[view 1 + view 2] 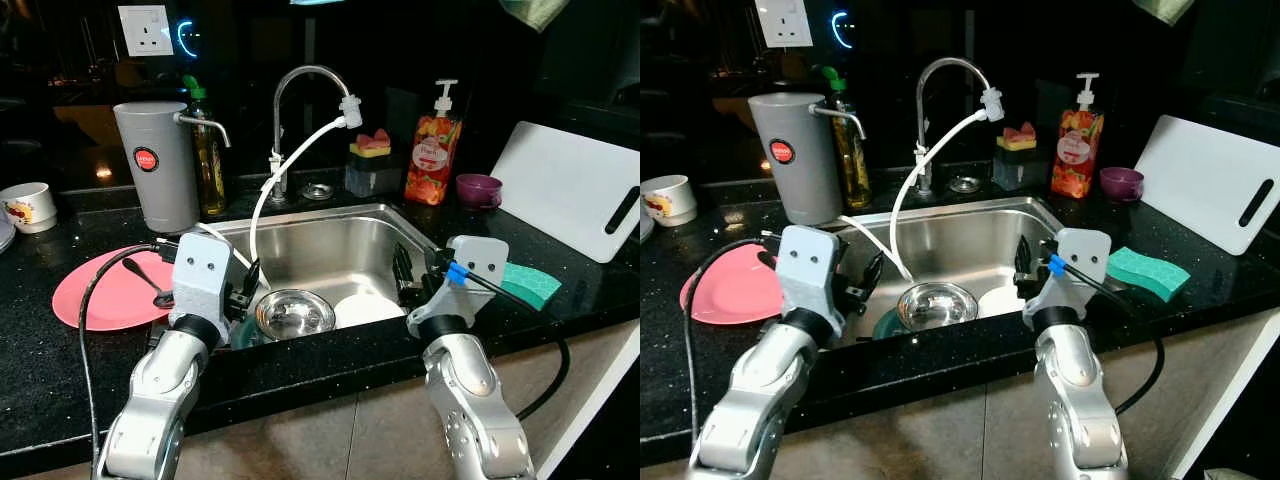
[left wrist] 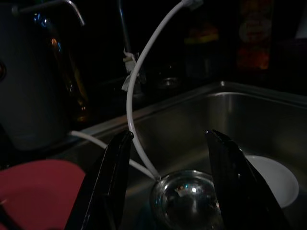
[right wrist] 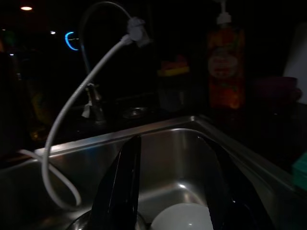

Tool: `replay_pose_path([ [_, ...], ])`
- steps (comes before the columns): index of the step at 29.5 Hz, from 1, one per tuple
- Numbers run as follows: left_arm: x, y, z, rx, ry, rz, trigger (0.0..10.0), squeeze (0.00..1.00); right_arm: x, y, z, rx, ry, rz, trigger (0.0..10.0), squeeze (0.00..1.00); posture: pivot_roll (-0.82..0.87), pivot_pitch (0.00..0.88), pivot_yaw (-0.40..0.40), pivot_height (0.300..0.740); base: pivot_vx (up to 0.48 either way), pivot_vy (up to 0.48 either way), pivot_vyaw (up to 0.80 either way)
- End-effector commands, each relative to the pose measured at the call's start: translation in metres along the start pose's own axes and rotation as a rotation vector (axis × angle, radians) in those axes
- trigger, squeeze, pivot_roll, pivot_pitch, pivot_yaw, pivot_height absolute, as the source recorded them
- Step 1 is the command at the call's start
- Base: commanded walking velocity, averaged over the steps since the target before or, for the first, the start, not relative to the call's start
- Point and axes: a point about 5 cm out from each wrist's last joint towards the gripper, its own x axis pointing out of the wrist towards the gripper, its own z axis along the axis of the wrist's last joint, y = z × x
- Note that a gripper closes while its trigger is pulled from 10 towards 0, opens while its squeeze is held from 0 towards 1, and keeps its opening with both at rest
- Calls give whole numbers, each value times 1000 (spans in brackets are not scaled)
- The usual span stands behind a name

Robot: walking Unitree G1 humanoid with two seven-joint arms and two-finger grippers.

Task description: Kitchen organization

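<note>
Two end effectors hover at the sink's (image 1: pixel 330 215) near edge, left end effector (image 2: pixel 168 187) and right end effector (image 3: pixel 172 191) both spread, above the steel bowl (image 1: pixel 294 312) and white bowl (image 1: pixel 366 308) inside.

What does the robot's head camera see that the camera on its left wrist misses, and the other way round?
Head view alone: the white cup, green sponge, white cutting board, purple bowl, the spoon lying on the pink plate, and both silver arms, with the right gripper over the sink.

Left wrist view alone: a close look between the left gripper and its spread black fingers.

Both: the steel bowl, white dish, white hose, grey jug and part of the pink plate.
</note>
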Motion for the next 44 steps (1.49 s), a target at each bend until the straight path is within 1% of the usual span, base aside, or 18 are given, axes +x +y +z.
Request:
replay_pose_path([
  [1, 3, 1, -1, 15, -3, 6, 10000, 0, -3, -3, -1, -5, 2, -15, 10000, 0, 64, 14, -21, 740, 0, 0, 0],
  [2, 4, 2, -1, 11, -7, 17, 10000, 0, -4, -3, -2, -8, 5, -12, 10000, 0, 64, 14, -21, 740, 0, 0, 0],
  [3, 7, -1, 1, 5, -20, 13, 10000, 0, -4, 0, -1, -14, 3, 3, 10000, 0, 54, 3, -26, 740, 0, 0, 0],
  [5, 7, -3, 1, 6, -26, 6, 10000, 0, -4, 0, -1, -14, 1, 8, 10000, 0, 54, 3, -26, 740, 0, 0, 0],
  [7, 8, -6, 1, 24, -33, -6, 10000, 0, -3, 1, 0, -14, -2, 9, 10000, 0, 54, 4, -21, 740, 0, 0, 0],
  [13, 9, -1, 1, 30, -39, 0, 10000, 0, -3, 1, -1, -10, -3, 3, 10000, 0, 51, 0, -28, 740, 0, 0, 0],
  [17, 11, -2, 0, 28, -46, 8, 10000, 0, -3, 3, 0, -16, -7, 21, 10000, 0, 42, 0, -39, 740, 0, 0, 0],
  [22, 10, -6, 1, 32, -58, 8, 10000, 0, -1, -3, 3, -26, -15, 15, 10000, 0, 56, 0, -47, 740, 0, 0, 0],
  [26, 8, -5, 2, 40, -59, 6, 10000, 0, 0, -6, 4, -30, -17, 8, 10000, 0, 64, 0, -48, 740, 0, 0, 0],
  [31, 4, -3, 1, 59, -55, -6, 10000, 0, -2, -6, 0, -29, -7, 5, 10000, 0, 77, 0, -49, 740, 0, 0, 0],
  [33, 2, -4, 1, 59, -53, -13, 10000, 0, -4, -7, 0, -28, -4, 6, 10000, 0, 83, 11, -34, 740, 0, 0, 0],
  [38, 0, -8, 1, 59, -51, -30, 10000, 0, -5, -12, 0, -20, -10, -28, 10000, 0, 80, 8, -41, 740, 0, 0, 0],
  [44, 3, -7, 1, 51, -56, -9, 10000, 0, -6, -12, 3, -24, -12, -15, 10000, 0, 63, 4, -55, 740, 0, 0, 0],
])
